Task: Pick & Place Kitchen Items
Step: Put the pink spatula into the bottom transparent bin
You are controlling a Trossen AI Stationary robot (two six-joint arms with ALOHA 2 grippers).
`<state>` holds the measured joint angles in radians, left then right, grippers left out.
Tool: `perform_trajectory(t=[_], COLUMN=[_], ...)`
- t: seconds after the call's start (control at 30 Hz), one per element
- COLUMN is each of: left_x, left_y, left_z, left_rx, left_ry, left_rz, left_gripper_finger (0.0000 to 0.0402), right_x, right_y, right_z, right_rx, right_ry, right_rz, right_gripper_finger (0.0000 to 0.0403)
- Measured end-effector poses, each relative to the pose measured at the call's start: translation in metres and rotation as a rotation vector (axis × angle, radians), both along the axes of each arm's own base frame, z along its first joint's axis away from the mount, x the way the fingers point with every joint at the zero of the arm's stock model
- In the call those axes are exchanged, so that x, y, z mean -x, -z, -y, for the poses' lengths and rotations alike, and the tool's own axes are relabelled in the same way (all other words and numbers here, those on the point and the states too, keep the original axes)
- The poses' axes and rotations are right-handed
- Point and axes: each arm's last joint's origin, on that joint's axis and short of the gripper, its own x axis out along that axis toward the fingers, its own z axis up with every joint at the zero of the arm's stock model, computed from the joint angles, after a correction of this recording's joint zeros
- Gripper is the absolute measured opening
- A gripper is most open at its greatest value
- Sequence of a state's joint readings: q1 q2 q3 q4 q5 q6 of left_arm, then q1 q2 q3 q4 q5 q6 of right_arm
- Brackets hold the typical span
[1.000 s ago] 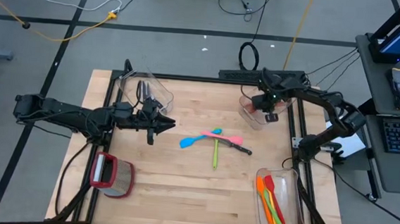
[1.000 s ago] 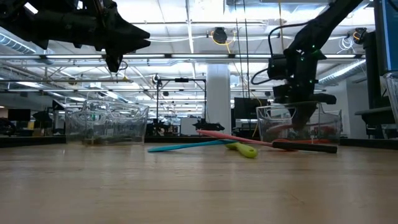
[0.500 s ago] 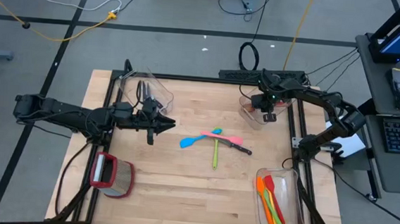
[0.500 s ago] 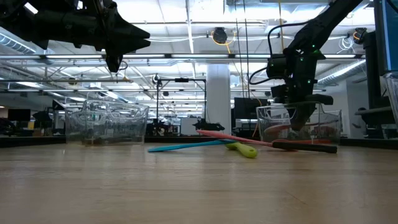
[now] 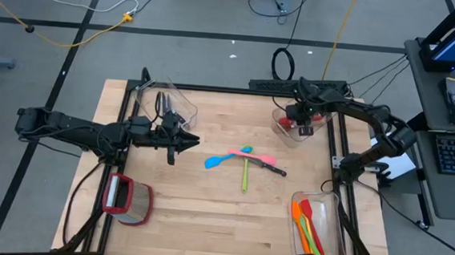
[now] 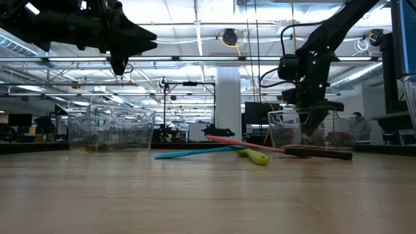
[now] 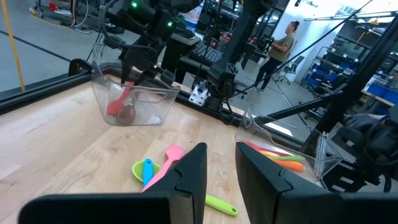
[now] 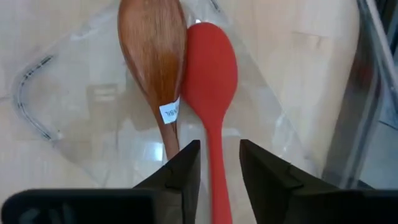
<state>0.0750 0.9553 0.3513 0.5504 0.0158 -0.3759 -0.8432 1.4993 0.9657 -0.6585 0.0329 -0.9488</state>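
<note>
We see the right tool (image 5: 298,126) hanging over a clear bin (image 5: 282,128) at the table's (image 5: 206,206) far right corner. Its fingers (image 8: 180,171) stand apart, with the red spoon's (image 8: 210,74) handle running between them; whether they touch it we cannot tell. That spoon lies in the bin right below the tool, beside a wooden spoon (image 8: 155,56).

The left tool (image 5: 185,142) hovers above the table, fingers (image 7: 189,180) narrowly parted and holding nothing. Just ahead of it lie a pink spatula (image 5: 251,156), a blue spoon (image 5: 224,159), a green utensil (image 5: 245,175) and a black-handled knife (image 5: 273,168), crossed in a heap. Behind that tool, another bin (image 5: 165,103) holds dark knives.
</note>
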Motion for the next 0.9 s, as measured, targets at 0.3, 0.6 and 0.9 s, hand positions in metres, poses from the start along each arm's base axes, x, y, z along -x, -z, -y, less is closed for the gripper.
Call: perform_trajectory(t=[0.3, 0.6, 0.9], left_x=[0.0, 0.0, 0.0], left_y=[0.0, 0.0, -0.001], left_z=[0.0, -0.001, -0.002], left_rx=[0.0, -0.002, 0.034], left_ry=[0.0, -0.044, -0.054], left_rz=[0.0, 0.001, 0.01], left_gripper_finger=[0.0088, 0.0088, 0.0088], right_x=[0.006, 0.018, 0.023], right_y=[-0.03, -0.076, -0.107], right_z=[-0.011, -0.046, -0.085], right_rx=[0.098, 0.166, 0.0], right_ry=[-0.033, 0.009, -0.061], right_rz=[0.081, 0.264, 0.584], right_gripper_finger=[0.0099, 0.0006, 0.0001])
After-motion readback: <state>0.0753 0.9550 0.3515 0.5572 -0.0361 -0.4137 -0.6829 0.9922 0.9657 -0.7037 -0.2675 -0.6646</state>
